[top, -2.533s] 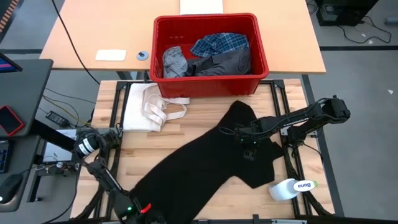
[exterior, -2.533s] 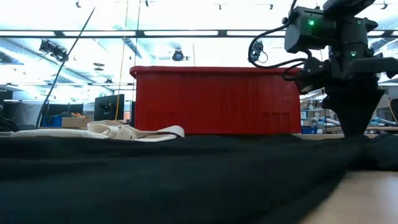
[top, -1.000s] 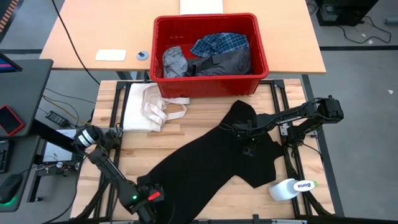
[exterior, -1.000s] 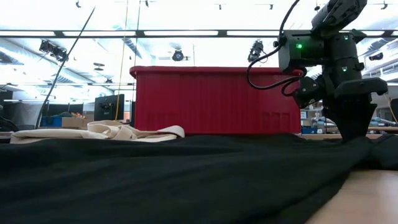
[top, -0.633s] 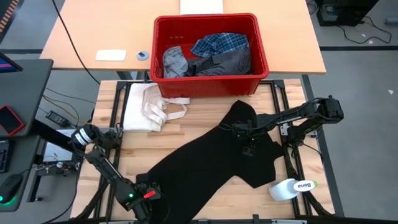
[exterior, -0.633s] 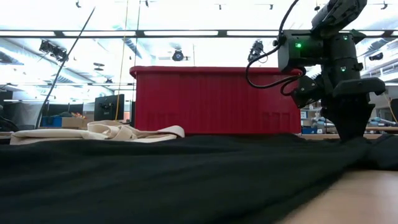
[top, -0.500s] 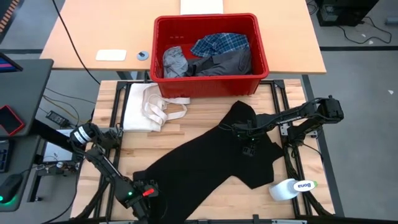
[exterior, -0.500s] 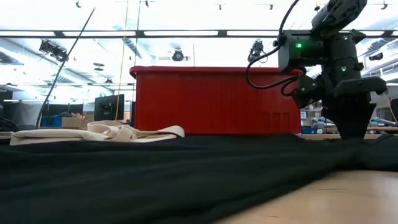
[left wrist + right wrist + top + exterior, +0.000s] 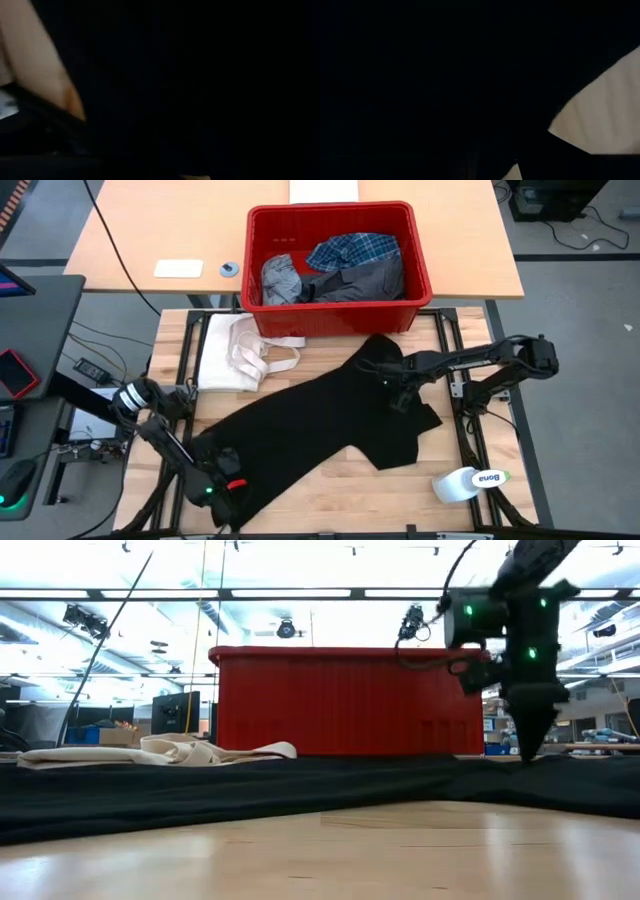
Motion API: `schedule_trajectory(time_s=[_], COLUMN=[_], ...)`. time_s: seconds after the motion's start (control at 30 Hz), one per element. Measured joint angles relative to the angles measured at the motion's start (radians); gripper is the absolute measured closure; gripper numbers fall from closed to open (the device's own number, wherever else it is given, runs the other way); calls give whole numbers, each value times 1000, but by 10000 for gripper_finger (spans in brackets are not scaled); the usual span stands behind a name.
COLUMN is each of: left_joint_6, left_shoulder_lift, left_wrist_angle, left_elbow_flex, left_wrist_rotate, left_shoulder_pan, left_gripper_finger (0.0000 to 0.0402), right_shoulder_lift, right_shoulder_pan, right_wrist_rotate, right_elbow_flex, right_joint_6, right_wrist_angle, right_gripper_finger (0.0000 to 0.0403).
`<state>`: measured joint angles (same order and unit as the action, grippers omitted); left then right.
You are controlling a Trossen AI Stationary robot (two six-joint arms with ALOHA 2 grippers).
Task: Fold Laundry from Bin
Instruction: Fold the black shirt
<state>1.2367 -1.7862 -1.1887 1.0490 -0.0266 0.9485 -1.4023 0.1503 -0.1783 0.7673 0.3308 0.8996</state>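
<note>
While the black garment [image 9: 320,425] lies spread on the worktop [image 9: 310,495], its long axis runs diagonally from the near left corner up toward the far right, ending just in front of the bin [image 9: 335,315]. Left gripper [image 9: 222,488] sits at the garment's near-left end, by the worktop's near edge; right gripper [image 9: 400,395] is down on the far-right part of the cloth, toward the right edge. Each arm is thus at its own end of the long axis, so any spreading or first fold, in my judgement, turns on pulling along that diagonal. Fingers of both grippers: cannot tell whether they are parted or pinching cloth. Both wrist views are filled almost wholly with dark fabric, with only a sliver of wood at one side. High view gives the garment's whole outline and both ends. Low view shows what the high one cannot: the cloth lies flat and low, and the right gripper's tip meets it. It also shows bare wood nearest the camera. Remaining laundry, a plaid shirt [image 9: 352,252] and grey pieces [image 9: 285,280], is in the bin at the far edge. A cream cloth [image 9: 235,352] lies at the far left corner, apart from the black garment.
</note>
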Motion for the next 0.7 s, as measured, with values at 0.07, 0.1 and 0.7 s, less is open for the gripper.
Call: schedule_trajectory(time_s=[0.07, 0.1, 0.7], left_joint_6=[34, 54, 292], left_shoulder_lift=[40, 65, 283], left_wrist_angle=[8, 8, 201], left_elbow_flex=[1, 1, 17], left_wrist_rotate=[-5, -7, -345], left_shoulder_pan=[0, 0, -19], left_gripper_finger=[249, 249, 249], right_shoulder_lift=[32, 50, 179], right_shoulder_pan=[2, 2, -193], right_wrist_rotate=[15, 43, 492], right_elbow_flex=[39, 60, -135], right_joint_6=[-3, -4, 207], right_wrist_angle=[52, 78, 189], right_gripper_finger=[287, 287, 261])
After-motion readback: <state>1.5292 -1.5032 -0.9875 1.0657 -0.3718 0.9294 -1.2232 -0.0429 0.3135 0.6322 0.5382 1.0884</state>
